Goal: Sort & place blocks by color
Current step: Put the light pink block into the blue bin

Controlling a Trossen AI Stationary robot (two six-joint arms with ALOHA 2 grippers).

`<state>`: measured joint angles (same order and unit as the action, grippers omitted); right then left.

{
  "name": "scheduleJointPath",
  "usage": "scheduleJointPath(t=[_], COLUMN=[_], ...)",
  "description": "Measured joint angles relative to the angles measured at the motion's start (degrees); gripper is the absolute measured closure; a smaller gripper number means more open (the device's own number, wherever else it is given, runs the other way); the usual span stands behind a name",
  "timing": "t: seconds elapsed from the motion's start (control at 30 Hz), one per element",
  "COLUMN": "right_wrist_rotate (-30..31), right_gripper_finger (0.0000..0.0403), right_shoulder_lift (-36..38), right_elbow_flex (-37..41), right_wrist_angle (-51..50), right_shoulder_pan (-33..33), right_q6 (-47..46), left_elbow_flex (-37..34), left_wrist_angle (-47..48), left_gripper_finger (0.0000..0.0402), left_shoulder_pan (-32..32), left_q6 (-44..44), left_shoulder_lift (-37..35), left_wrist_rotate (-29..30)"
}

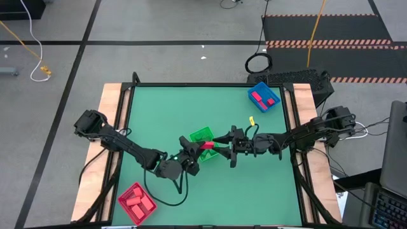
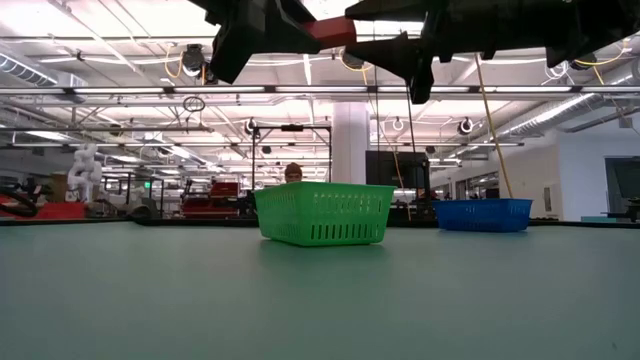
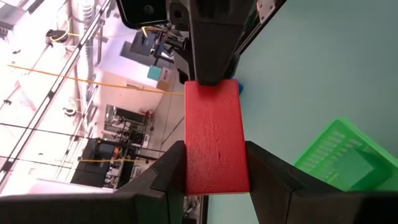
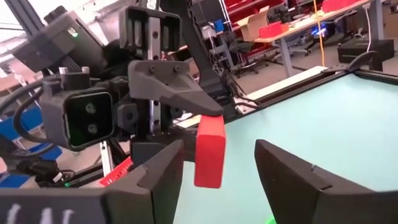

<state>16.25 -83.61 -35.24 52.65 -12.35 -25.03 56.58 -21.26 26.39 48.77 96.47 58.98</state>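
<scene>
Scene: two arms meet above the middle of the table, just beside the green bin, with a red block carried between them.
Left gripper: clenched on the red block, one jaw on each long face, as the left wrist view shows; the grip holds the block aloft, clear of the table.
Right gripper: jaws spread wide on either side of the free end of the red block in the right wrist view, not touching it; the posture suggests an arm-to-arm handover, judged only from the facing jaws.
Red block: raised above and just beside the green bin; in the low view it hangs well above the bin's rim.
Green bin: holds at least one green block, so it is likely not the red block's destination.
Red bin: far from the green bin, on the left arm's side, already holding red blocks.
Blue bin: well apart from the green bin, on the right arm's side, also holding red blocks; a plausible reason for passing the block rightward.
</scene>
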Motion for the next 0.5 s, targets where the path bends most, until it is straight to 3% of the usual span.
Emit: scheduleJointPath(t=[0.5], right_wrist_rotate=[-0.1], right_gripper_finger=[0.0227], right_shoulder_lift=[0.0], right_elbow_flex=[0.0], right_wrist_angle=[-0.2], right_shoulder_pan=[0.7], right_q6=[-0.8], left_elbow_flex=[0.0], left_wrist_angle=[0.0], left_gripper_finger=[0.0267], left_shoulder_pan=[-0.5], left_q6=[-0.1], left_shoulder_lift=[0.0], left_wrist_rotate=[-0.5])
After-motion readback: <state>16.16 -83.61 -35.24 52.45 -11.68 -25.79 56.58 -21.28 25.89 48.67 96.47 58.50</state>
